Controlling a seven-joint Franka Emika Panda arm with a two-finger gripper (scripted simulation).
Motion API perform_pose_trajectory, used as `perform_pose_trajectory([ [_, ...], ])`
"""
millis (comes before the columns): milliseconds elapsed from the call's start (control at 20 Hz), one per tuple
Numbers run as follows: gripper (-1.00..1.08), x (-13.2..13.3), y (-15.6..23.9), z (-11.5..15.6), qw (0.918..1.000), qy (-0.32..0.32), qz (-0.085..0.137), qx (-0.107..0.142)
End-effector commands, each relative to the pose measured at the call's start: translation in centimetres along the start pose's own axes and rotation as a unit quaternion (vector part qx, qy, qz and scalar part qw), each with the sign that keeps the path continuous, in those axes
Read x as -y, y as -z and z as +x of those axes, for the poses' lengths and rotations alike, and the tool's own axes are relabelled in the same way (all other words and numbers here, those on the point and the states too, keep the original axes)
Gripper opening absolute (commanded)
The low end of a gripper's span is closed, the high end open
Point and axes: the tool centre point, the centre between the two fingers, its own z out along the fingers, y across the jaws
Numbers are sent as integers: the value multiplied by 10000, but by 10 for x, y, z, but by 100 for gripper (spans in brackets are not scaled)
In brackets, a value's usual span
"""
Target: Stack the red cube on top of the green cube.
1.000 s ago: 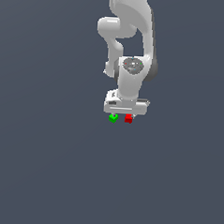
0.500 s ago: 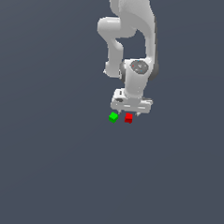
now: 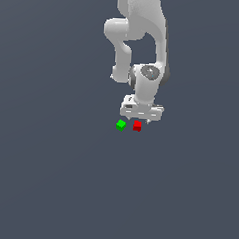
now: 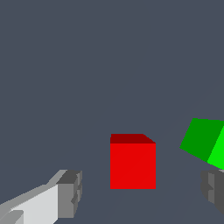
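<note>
Dark slate-grey and featureless, the table (image 3: 53,177) carries only two things: a tiny bright red cube (image 3: 137,125) and, just beside it on the exterior view's left, a tiny bright green cube (image 3: 121,125) of the same size. They sit near each other but apart, both flat on the table.

Over the last second the white arm's hand (image 3: 140,119) has shifted toward the exterior view's right. A second ago it hung over both cubes together, partly covering them; now it is centred above the red one, and the green cube stands clear of it.

The wrist view bears this out. The red cube (image 4: 133,162) lies in the gap between the two grey fingers (image 4: 70,193), with open space on either side, so the hand is spread wide and grips nothing. The green cube (image 4: 205,142), turned at an angle to the red one, sits off near the other fingertip (close enough that I would watch that side during the descent).

I judge this the approach step of the pick: alignment looks done, while lowering, closing and lifting are all still to do. The stack is not yet begun.
</note>
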Motion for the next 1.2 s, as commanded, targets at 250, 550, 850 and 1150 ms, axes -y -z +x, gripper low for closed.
perform_pose_trajectory([
  [250,100,0,-21,-1,10000,-7,-1,-1],
  [550,100,1,-45,-2,10000,-17,-3,-5],
  [850,-100,1,-51,-1,10000,-20,-4,-6],
  [1150,-100,1,-51,-1,10000,-20,-4,-6],
])
